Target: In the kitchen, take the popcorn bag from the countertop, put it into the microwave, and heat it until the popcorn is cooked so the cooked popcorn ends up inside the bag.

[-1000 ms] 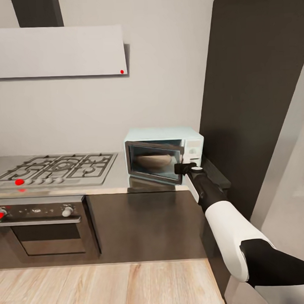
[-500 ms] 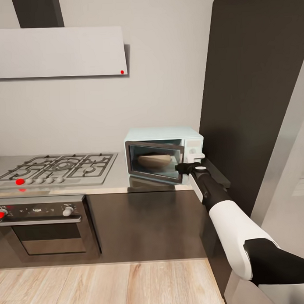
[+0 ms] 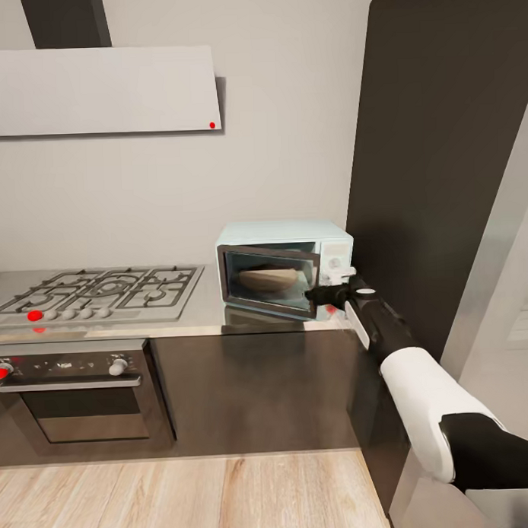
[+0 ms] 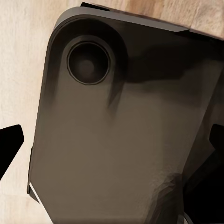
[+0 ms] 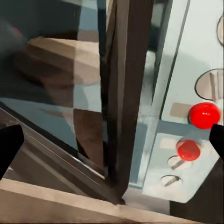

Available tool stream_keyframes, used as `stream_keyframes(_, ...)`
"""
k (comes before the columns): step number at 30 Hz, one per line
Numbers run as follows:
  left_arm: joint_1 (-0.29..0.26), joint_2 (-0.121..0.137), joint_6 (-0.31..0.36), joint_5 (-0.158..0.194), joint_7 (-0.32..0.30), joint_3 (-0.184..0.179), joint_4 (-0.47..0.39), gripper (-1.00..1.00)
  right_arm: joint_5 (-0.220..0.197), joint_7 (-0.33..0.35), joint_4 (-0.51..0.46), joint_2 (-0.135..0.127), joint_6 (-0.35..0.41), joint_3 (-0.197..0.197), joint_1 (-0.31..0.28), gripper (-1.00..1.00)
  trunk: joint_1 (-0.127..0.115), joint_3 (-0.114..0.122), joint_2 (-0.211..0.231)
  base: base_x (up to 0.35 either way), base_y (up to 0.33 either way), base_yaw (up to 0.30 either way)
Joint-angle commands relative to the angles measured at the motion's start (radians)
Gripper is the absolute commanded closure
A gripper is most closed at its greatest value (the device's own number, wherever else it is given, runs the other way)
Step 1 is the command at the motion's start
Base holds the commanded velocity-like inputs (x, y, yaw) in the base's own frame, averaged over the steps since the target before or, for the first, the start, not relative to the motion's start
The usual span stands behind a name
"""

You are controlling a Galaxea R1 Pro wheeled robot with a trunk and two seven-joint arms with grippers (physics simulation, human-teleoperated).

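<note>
The microwave [image 3: 285,268] stands at the right end of the countertop [image 3: 182,325], against the dark cabinet [image 3: 443,159]; the bag [image 3: 269,280] sits inside it, visible through the glass of the door [image 3: 269,282], which is slightly ajar at its free edge. The right gripper [image 3: 320,295] rests at the lower corner of that free edge, just beside the control panel [image 3: 336,261]. In the right wrist view its dark fingertips [image 5: 9,147] sit at both sides of the frame, spread wide with nothing between them, so it is released; the door edge [image 5: 123,93] runs down the middle and a red light [image 5: 204,115] glows on the panel. The left gripper's fingertips [image 4: 9,149] likewise stand apart and hold nothing, above a dark part of the robot's own body [image 4: 116,140]. Judged risk: the door is not seated; if the push lands on the panel rather than the door edge, a knob may be disturbed or the door left unlatched, and heating would not proceed. A glancing push could also slide the microwave along the countertop. Against the frame one second ago, the right arm has shifted rightward and slightly outward, the door gap appears unchanged, and a small red glint now shows below the gripper; the hob [image 3: 97,294] and oven [image 3: 74,392] are unchanged
</note>
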Motion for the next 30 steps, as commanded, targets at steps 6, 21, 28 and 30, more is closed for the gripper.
stream_keyframes(6,0.000,0.001,-0.002,0.007,-0.001,-0.001,0.000,-1.00,0.015,0.074,-0.004,-0.062,0.004,0.001,-0.003,-1.00,0.000,-0.001,-0.001,0.000,0.000,0.000)
stream_keyframes(21,0.000,0.001,-0.002,0.007,-0.001,-0.001,0.000,-1.00,0.128,0.085,-0.003,-0.158,-0.006,0.000,-0.003,-1.00,0.000,-0.001,-0.001,0.000,0.000,0.000)
stream_keyframes(28,0.000,0.000,-0.002,0.007,-0.001,0.002,0.000,-1.00,0.113,0.054,-0.003,-0.148,-0.007,-0.024,-0.003,-1.00,0.000,-0.001,-0.001,0.000,0.000,0.000)
stream_keyframes(30,0.000,0.000,-0.002,0.007,-0.001,0.000,0.000,-1.00,0.108,0.047,-0.003,-0.143,-0.006,-0.027,-0.003,-1.00,0.000,-0.001,-0.001,0.057,0.000,0.000)
